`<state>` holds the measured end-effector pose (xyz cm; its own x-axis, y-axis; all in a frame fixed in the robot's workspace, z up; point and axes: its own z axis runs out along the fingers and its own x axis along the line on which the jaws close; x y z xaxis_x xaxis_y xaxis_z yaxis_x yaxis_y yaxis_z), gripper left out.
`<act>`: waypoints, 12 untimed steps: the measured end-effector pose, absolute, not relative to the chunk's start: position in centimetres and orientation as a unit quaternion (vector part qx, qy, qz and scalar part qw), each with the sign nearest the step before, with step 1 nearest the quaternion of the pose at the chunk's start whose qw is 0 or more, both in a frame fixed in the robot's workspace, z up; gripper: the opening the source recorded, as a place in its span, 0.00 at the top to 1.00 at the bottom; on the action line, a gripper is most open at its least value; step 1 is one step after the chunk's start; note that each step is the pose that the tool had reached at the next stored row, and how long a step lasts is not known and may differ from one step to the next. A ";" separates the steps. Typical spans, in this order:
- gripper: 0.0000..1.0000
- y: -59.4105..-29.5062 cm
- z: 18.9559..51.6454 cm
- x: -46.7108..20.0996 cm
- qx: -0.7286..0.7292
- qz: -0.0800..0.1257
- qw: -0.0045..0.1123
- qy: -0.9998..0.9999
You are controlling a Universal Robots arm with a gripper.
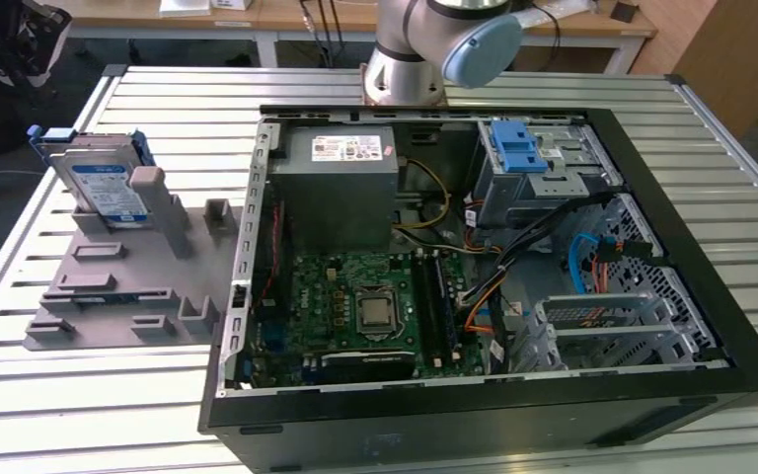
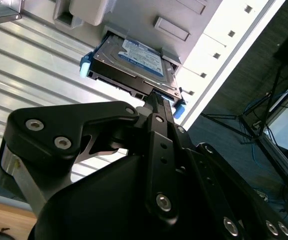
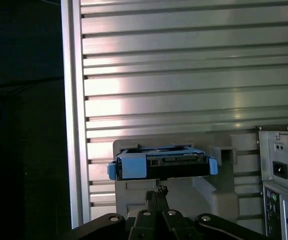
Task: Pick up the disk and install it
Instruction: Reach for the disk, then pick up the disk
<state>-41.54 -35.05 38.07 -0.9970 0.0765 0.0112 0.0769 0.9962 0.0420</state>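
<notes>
Gripper (image 3: 156, 192) closed, empty, poised near one disk (image 3: 161, 165) standing on edge in one grey holder (image 1: 115, 286) on tabletop (image 1: 76, 395), beside one computer case (image 1: 485, 420).

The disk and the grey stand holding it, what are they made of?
Disk: its body looks like silvery metal. Its label is smooth, white and blue, probably paper or film. Bracket around it: blue, dull and moulded-looking, so likely plastic. Stand: plain matte grey with blocky shapes, probably plastic, though I can't be sure.
</notes>
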 end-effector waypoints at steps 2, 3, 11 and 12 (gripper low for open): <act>0.89 -35.1 38.0 -41.7 -0.038 -0.021 0.005 -0.999; 0.89 -35.1 38.0 -41.8 -0.038 -0.021 0.005 -0.999; 0.89 -35.1 38.0 -42.2 -0.038 -0.021 0.005 -0.999; 0.89 -35.1 38.0 -42.2 -0.038 -0.021 0.005 -0.999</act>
